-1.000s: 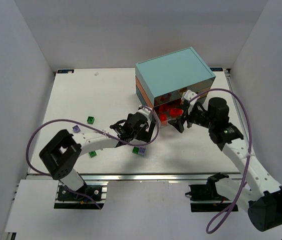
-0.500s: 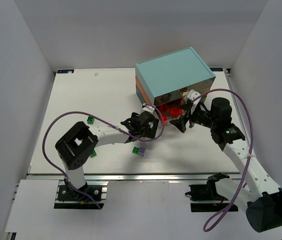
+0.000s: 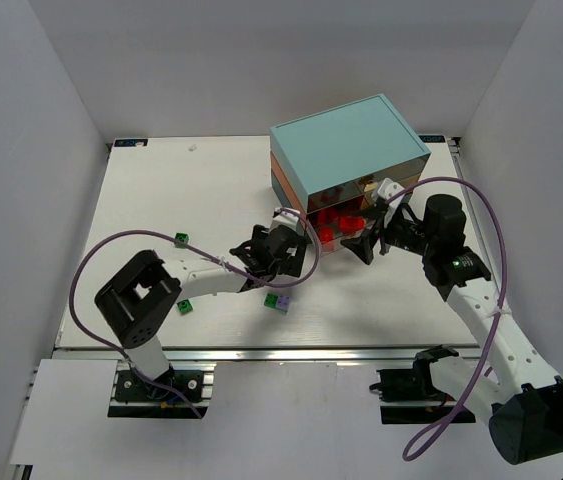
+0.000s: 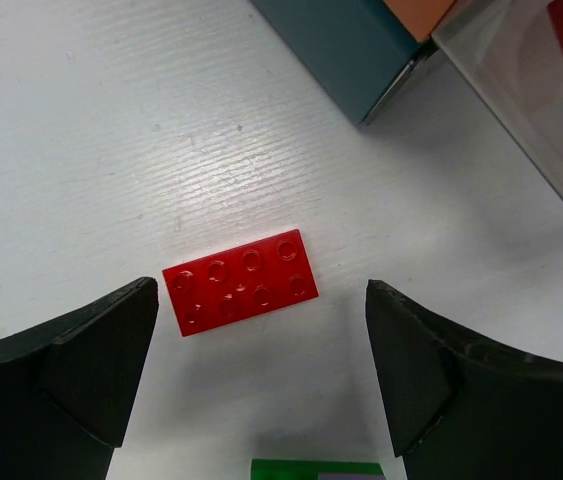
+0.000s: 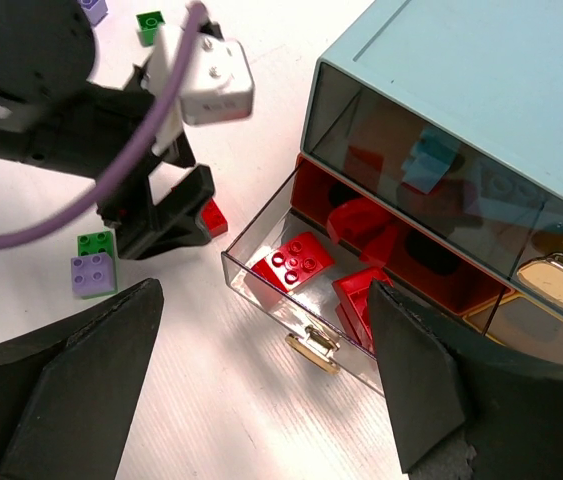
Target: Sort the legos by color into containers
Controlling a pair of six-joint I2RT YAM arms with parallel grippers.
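The chest [image 3: 349, 150] has a pale teal top. Its clear lower drawer [image 5: 246, 262] is pulled open and holds several red legos [image 5: 293, 262]. One red lego [image 4: 240, 281] lies flat on the table just left of the drawer, and it also shows in the right wrist view [image 5: 213, 217]. My left gripper [image 4: 261, 340] is open and empty, hovering over it with a finger on each side [image 3: 283, 252]. My right gripper [image 5: 261, 340] is open and empty in front of the drawer's gold handle [image 5: 313, 352], also seen from above [image 3: 366, 243]. A teal-blue lego [image 5: 431, 158] sits in an upper drawer.
A green lego stacked with a lilac one [image 3: 278, 301] lies just near of my left gripper. Loose green legos [image 3: 181, 238] [image 3: 186, 307] and a lilac one [image 3: 152, 258] lie at the left. The left arm's purple cable [image 3: 91, 270] loops over the table.
My left gripper moved toward the drawer, then drew back slightly left; its elbow shifted. The right arm has hardly moved.
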